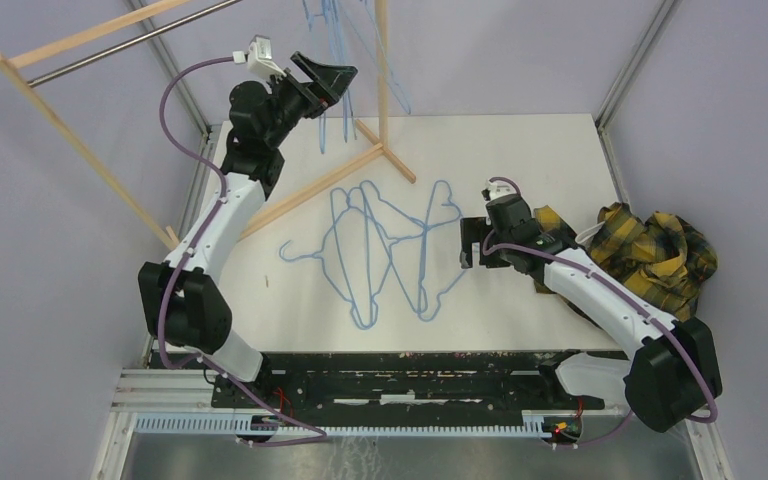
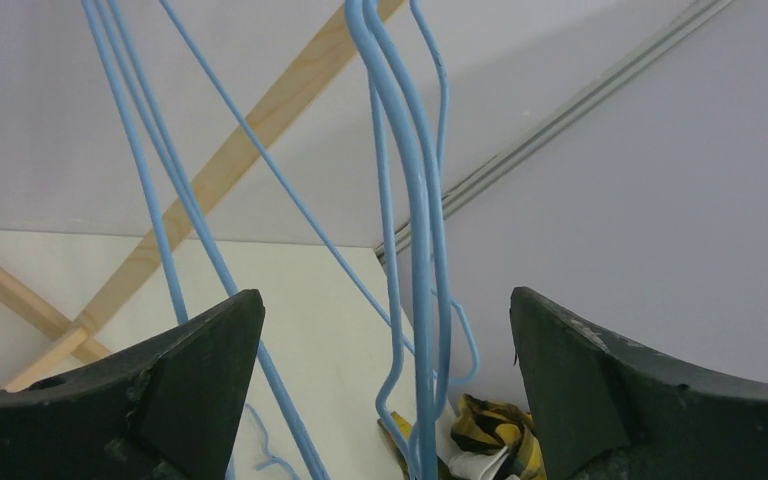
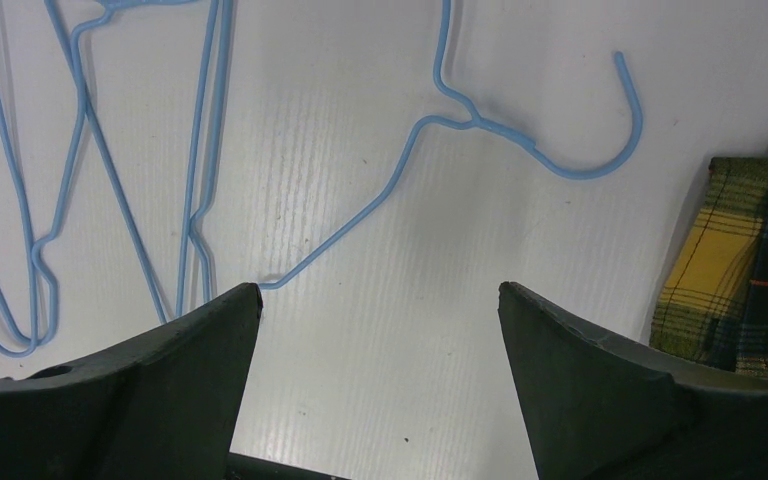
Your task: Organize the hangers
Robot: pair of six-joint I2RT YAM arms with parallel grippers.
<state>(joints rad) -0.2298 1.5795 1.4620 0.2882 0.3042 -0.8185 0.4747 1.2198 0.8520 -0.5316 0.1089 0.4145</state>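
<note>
Several light-blue wire hangers [image 1: 390, 250] lie overlapped in the middle of the white table. More hangers [image 1: 346, 125] hang from the rack at the back. My left gripper [image 1: 325, 75] is raised beside them and open. In the left wrist view their wires [image 2: 422, 250] run down between the wide-apart jaws of the left gripper [image 2: 385, 330], gripped by neither. My right gripper [image 1: 470, 245] is low over the table at the pile's right end, open and empty. The right wrist view shows one hanger's hook and shoulder [image 3: 480, 125] lying just ahead of the right gripper [image 3: 380, 300].
A wooden rack with a metal rod [image 1: 120, 45] stands at the back left; its post [image 1: 382, 70] and floor bars [image 1: 310, 190] reach onto the table. A yellow plaid cloth [image 1: 650, 250] lies bunched at the right edge, close behind the right arm.
</note>
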